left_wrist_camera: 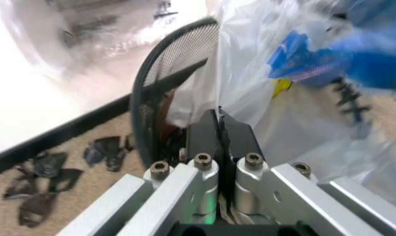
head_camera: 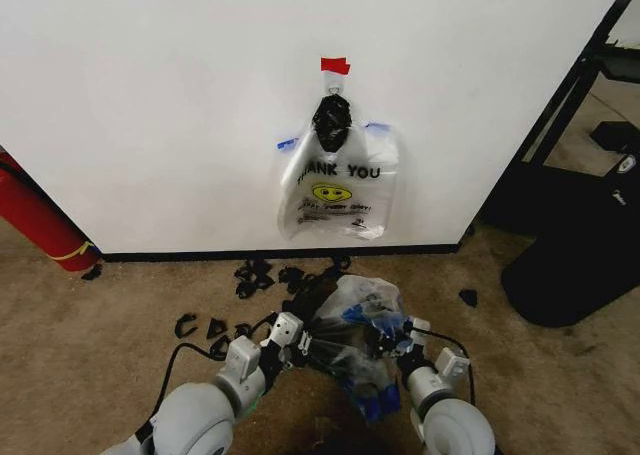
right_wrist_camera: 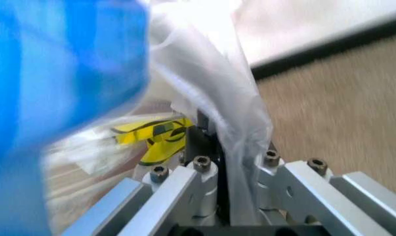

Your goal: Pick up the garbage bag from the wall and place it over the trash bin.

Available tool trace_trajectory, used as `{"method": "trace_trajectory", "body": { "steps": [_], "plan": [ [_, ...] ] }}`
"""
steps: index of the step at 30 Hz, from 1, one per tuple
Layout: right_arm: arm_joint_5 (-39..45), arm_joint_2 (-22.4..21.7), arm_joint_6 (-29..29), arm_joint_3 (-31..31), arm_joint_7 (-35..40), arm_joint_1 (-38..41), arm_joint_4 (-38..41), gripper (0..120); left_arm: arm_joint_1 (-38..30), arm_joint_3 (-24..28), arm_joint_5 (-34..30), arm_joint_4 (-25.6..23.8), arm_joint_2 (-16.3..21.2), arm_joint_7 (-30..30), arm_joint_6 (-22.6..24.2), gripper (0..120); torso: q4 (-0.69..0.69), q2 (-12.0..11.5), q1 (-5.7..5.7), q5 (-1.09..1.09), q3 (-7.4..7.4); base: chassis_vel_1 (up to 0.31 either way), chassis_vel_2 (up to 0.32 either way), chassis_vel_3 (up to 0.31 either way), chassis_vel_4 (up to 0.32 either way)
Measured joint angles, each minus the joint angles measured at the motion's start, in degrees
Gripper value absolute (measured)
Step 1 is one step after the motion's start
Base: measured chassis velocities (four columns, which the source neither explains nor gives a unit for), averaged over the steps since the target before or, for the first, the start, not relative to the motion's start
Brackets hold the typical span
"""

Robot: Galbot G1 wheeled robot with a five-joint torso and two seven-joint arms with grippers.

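Observation:
I hold the garbage bag (head_camera: 358, 320), see-through with blue handles, stretched between both grippers low in front of the wall (head_camera: 150, 95). My left gripper (head_camera: 302, 341) is shut on one side of its film (left_wrist_camera: 250, 73). My right gripper (head_camera: 404, 341) is shut on the other side (right_wrist_camera: 230, 98). The trash bin (head_camera: 322, 355) sits dark under the bag, mostly covered by it. In the left wrist view its round black mesh rim (left_wrist_camera: 160, 69) stands just beyond my shut fingers (left_wrist_camera: 204, 132), with the bag draped against it. Yellow print (right_wrist_camera: 155, 135) shows through the film.
A bunch of like bags (head_camera: 340, 180) hangs on the wall under a black knot and red tape. Small black pieces (head_camera: 258, 275) litter the carpet along the wall's black strip. A red cylinder (head_camera: 40, 220) leans at the left, and a large black bulky object (head_camera: 580, 250) stands at the right.

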Motion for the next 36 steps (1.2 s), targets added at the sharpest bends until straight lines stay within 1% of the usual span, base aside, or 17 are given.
{"method": "trace_trajectory", "body": {
  "steps": [3, 4, 6, 9, 14, 19, 21, 22, 25, 27, 28, 29, 32, 33, 34, 35, 36],
  "plan": [
    [-1.26, -1.2, 0.91, 1.83, -4.3, -0.19, -0.11, 1, 0.38, -0.84, 0.75, -0.01, 0.12, -0.22, -0.22, 0, 0.0, 0.0, 0.0, 0.0, 0.0, 0.0, 0.0, 0.0, 0.0],
    [-1.81, -2.47, 1.79, 3.67, -8.16, -0.23, -0.16, 1, 0.58, -1.93, 1.21, 0.14, 0.31, -0.83, -0.6, 0, 0.0, 0.0, 0.0, 0.0, 0.0, 0.0, 0.0, 0.0, 0.0],
    [-1.87, -3.5, 2.03, 5.23, -11.0, -0.31, -0.16, 1, 0.71, -2.98, 1.43, 0.49, 0.43, -1.19, -1.07, 0, 0.01, 0.0, 0.0, 0.0, 0.0, 0.0, 0.0, 0.0, 0.0],
    [-1.73, -4.28, 2.01, 6.79, -13.17, -0.41, -0.16, 1, 0.74, -3.75, 1.67, 1.07, 0.49, -1.27, -1.44, 0, 0.0, 0.0, 0.0, 0.0, 0.01, 0.0, 0.0, 0.0, 0.0],
    [0.76, -6.48, -0.56, 10.86, -19.08, -0.48, -0.8, 1, 0.6, -6.36, 3.39, 4.91, 0.1, -1.17, -4.15, 0, 0.0, 0.0, 0.0, 0.0, 0.01, 0.0, 0.0, 0.0, 0.0],
    [1.35, -7.22, -1.33, 11.94, -23.42, -0.46, -1.83, 1, -0.03, -7.2, 4.93, 7.65, -0.58, -1.06, -6.74, 0, 0.0, 0.0, 0.0, 0.0, 0.01, 0.0, 0.0, 0.0, 0.0],
    [1.88, -7.18, -1.42, 11.95, -24.1, -0.09, -2.15, 1, -0.12, -7.17, 6.2, 8.84, -0.91, -0.51, -8.76, 0, 0.0, 0.0, 0.0, -0.01, 0.01, 0.0, 0.0, 0.0, 0.0],
    [1.88, -7.18, -1.42, 11.95, -24.1, -0.09, -2.15, 1, -0.12, -7.17, 6.2, 8.84, -0.91, -0.51, -8.76, 0, 0.0, 0.0, 0.0, -0.01, 0.01, 0.0, 0.0, 0.0, 0.0],
    [2.7, -6.43, -1.32, 11.33, -23.51, 0.78, -2.35, 1, 0.32, -6.52, 7.53, 9.72, -1.22, 0.91, -12.34, 0, 0.0, 0.0, 0.0, -0.01, 0.01, 0.0, 0.0, 0.0, 0.0],
    [3.03, -5.26, -1.08, 10.17, -21.14, 1.52, -2.54, 1, 0.8, -6.12, 10.35, 10.29, -1.58, 3.34, -16.96, 8, 0.01, 0.0, 0.0, -0.01, 0.01, 0.0, 0.0, 0.0, 0.0],
    [3.03, -5.26, -1.08, 10.17, -21.14, 1.52, -2.54, 1, 0.8, -6.12, 10.35, 10.29, -1.58, 3.34, -16.96, 8, 0.01, 0.0, 0.0, -0.01, 0.01, 0.0, 0.0, 0.0, 0.0],
    [3.07, -4.99, -1.0, 9.96, -20.45, 1.64, -2.55, 1, 0.79, -6.11, 11.54, 10.52, -1.59, 4.08, -18.51, 12, 0.01, 0.0, 0.0, -0.01, 0.01, 0.0, 0.0, 0.0, 0.0],
    [3.51, -3.76, -0.67, 8.95, -16.51, 2.4, -2.78, 1, 0.83, -7.04, 19.93, 11.62, -1.45, 8.2, -27.13, 24, 0.0, 0.0, 0.0, -0.01, 0.0, 0.0, 0.0, 0.0, 0.0],
    [3.55, -3.67, -0.63, 8.88, -16.23, 2.5, -2.81, 1, 0.87, -7.28, 21.15, 11.71, -1.44, 8.56, -28.24, 26, 0.0, 0.0, 0.0, -0.01, 0.0, 0.0, 0.0, 0.0, 0.0],
    [3.83, -3.16, -0.32, 8.43, -14.73, 3.12, -2.98, 1, 1.18, -8.53, 25.99, 11.87, -1.43, 9.79, -33.06, 34, 0.01, 0.0, 0.0, -0.01, 0.0, 0.0, 0.0, 0.0, 0.0],
    [4.05, -2.98, -0.24, 8.25, -14.1, 3.34, -2.98, 1, 1.26, -9.05, 27.64, 11.9, -1.45, 10.16, -34.99, 37, 0.01, 0.0, 0.0, -0.01, 0.0, 0.0, 0.0, 0.0, 0.0],
    [4.05, -2.98, -0.24, 8.25, -14.1, 3.34, -2.98, 1, 1.26, -9.05, 27.64, 11.9, -1.45, 10.16, -34.99, 37, 0.01, 0.0, 0.0, -0.01, 0.0, 0.0, 0.0, 0.0, 0.0]
  ]
}}
